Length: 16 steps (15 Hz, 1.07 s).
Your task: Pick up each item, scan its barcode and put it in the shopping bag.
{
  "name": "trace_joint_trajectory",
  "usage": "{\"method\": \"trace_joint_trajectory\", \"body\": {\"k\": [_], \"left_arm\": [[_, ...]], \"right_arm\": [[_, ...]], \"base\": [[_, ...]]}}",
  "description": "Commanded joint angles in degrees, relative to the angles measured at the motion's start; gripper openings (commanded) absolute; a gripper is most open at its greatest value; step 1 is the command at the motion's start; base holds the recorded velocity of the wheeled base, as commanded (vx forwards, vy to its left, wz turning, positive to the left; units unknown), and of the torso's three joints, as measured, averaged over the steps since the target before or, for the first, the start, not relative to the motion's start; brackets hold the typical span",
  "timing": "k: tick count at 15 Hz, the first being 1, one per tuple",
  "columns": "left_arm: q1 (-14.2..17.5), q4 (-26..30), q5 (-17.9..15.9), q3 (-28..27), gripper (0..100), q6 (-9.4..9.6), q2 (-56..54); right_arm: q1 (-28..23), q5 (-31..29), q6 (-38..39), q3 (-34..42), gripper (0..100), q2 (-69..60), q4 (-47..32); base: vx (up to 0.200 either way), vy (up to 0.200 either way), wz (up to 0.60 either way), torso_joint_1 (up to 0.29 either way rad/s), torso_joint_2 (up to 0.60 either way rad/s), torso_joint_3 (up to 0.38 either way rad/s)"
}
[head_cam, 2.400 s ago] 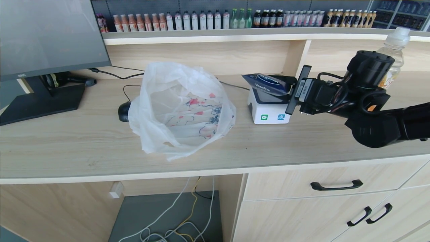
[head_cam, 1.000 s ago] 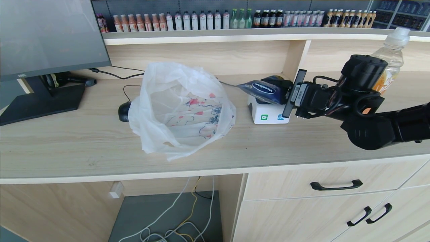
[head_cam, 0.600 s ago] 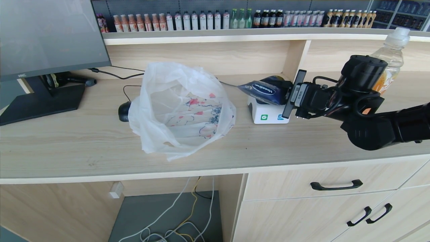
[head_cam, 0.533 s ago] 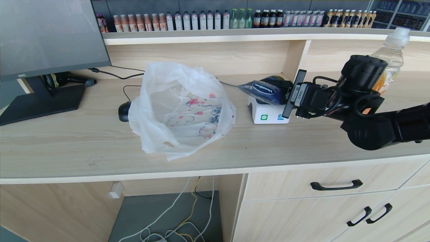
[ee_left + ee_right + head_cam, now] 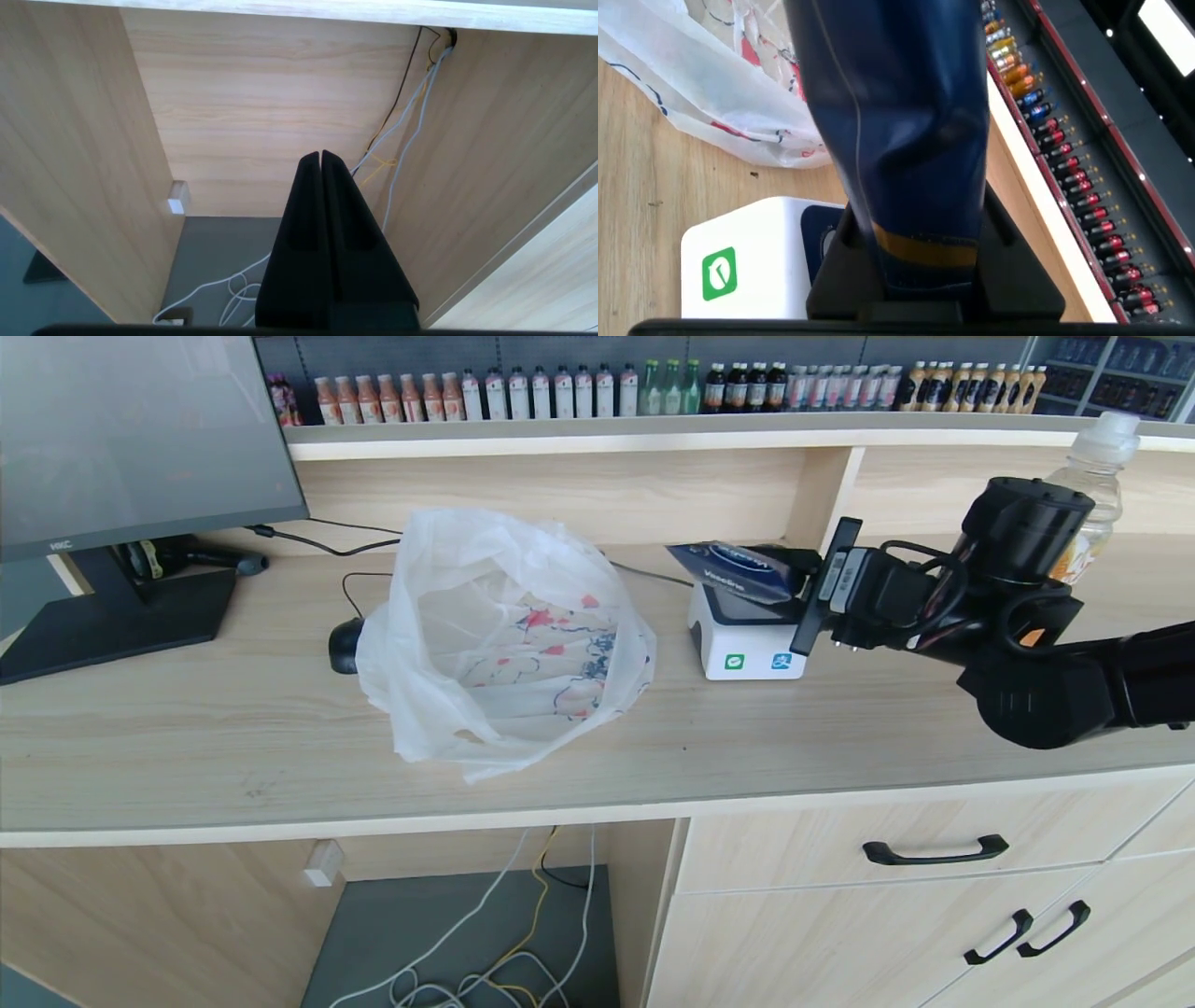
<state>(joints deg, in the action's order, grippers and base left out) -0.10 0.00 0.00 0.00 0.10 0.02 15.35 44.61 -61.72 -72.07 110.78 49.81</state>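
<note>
Right gripper (image 5: pixel 784 569) first. In the head view it's clamped on one end of the dark blue pouch (image 5: pixel 733 567), held flat just above the white scanner (image 5: pixel 747 639), with the shopping bag (image 5: pixel 504 635) open nearby. A soft pack gripped at one end could droop and hide its barcode. The arm reaches in level, wrist rolled sideways. The right wrist view confirms the firm pinch. In the left wrist view, the left gripper (image 5: pixel 322 177) is closed on nothing, below the counter.

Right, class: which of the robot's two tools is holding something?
The right tool, shut on the dark blue soft tube above the white box scanner; the left tool is shut on nothing.
</note>
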Motion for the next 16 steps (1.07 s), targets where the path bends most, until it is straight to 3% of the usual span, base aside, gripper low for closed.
{"method": "trace_joint_trajectory", "body": {"k": [1, 8, 13, 15, 16], "left_arm": [[0.0, 0.0, 0.0, 0.0, 0, -0.01, 0.0], [0.0, 0.0, 0.0, 0.0, 0, -0.01, 0.0], [0.0, 0.0, 0.0, 0.0, 0, -0.01, 0.0], [0.0, 0.0, 0.0, 0.0, 0, -0.01, 0.0], [0.0, 0.0, 0.0, 0.0, 0, -0.01, 0.0]], "right_arm": [[0.0, 0.0, 1.3, 0.2, 0, -1.6, 0.2], [0.0, -4.3, 12.3, 1.2, 0, -7.9, 0.4], [0.5, -8.3, 29.0, 5.3, 0, -12.9, 2.6], [0.8, -10.5, 34.5, 8.4, 0, -13.6, 5.9], [1.0, -14.7, 41.5, 12.3, 0, -13.6, 12.0]], "base": [[0.0, 0.0, 0.0, 0.0, 0.0, 0.0], [0.0, 0.0, 0.0, 0.0, 0.0, 0.0], [0.0, 0.0, 0.0, 0.0, 0.0, 0.0], [0.0, 0.0, 0.0, 0.0, 0.0, 0.0], [0.0, 0.0, 0.0, 0.0, 0.0, 0.0]]}}
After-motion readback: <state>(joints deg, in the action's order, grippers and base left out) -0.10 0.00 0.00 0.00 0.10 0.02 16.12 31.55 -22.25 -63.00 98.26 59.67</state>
